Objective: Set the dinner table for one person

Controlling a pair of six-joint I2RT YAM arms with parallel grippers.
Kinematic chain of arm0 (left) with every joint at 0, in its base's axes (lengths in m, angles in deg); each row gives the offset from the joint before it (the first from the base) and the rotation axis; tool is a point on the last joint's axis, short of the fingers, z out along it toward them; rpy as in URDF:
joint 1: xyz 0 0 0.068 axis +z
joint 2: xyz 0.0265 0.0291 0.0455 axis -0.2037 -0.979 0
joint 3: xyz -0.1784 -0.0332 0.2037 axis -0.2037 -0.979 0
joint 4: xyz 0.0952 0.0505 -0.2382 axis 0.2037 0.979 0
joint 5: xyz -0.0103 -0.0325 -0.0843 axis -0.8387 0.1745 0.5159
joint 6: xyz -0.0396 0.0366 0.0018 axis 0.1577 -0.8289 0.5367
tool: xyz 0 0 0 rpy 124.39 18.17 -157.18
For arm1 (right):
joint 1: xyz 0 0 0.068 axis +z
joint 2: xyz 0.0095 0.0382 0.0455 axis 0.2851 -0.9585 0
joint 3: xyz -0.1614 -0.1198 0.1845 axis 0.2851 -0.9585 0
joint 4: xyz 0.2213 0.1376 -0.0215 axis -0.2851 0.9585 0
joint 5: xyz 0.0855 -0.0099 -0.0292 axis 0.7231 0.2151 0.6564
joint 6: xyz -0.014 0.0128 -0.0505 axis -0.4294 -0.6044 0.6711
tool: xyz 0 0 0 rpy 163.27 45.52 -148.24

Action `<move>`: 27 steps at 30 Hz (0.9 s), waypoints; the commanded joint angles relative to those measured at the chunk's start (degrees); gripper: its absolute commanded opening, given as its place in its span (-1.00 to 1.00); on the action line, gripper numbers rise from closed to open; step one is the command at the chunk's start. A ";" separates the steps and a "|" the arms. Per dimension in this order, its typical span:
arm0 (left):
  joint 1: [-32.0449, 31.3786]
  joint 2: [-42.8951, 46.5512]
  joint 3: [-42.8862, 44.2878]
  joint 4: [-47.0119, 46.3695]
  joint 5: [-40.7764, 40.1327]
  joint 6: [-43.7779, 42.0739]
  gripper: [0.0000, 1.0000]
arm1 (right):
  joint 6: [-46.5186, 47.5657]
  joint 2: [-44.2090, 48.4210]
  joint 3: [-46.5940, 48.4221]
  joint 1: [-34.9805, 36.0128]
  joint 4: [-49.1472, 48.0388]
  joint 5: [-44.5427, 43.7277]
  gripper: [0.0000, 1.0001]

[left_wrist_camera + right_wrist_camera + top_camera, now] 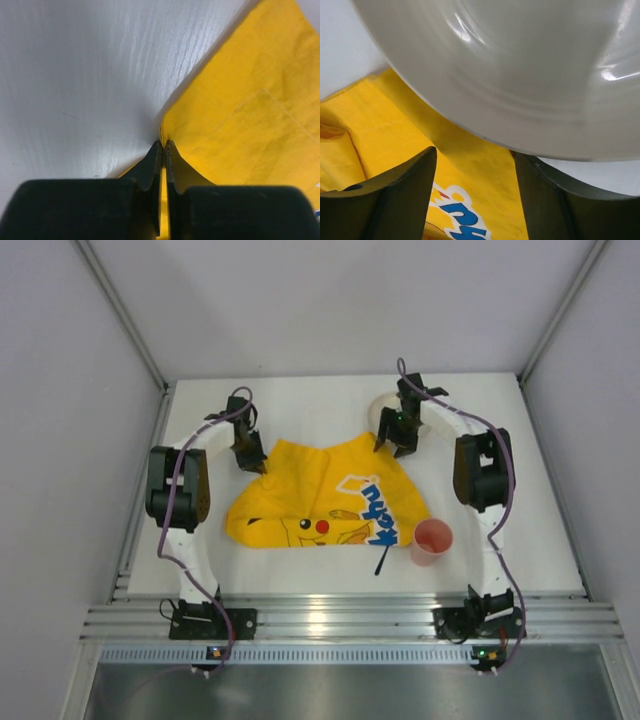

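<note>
The white dinner table (310,400) carries a rumpled yellow Pikachu-print cloth (325,495) at its middle. My left gripper (250,455) is shut on the cloth's far left corner. In the left wrist view the jaws (163,146) pinch the yellow edge (240,110) just above the table (75,75). My right gripper (400,435) is open over the cloth's far right corner, at the near rim of a white plate (383,410). In the right wrist view the plate (520,75) fills the top, and the open gripper (474,152) has cloth (475,170) between its fingers.
A pink cup (433,540) stands at the cloth's near right corner. A thin dark utensil (381,560) lies beside it at the cloth's near edge. A ribbed aluminium rail (340,620) runs along the near edge. Grey walls close in the left, right and back.
</note>
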 commanded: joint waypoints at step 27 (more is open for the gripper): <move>15.79 -5.55 8.21 7.56 -14.85 -1.48 -1.00 | -6.95 -4.94 7.54 -3.95 4.89 -10.60 -1.00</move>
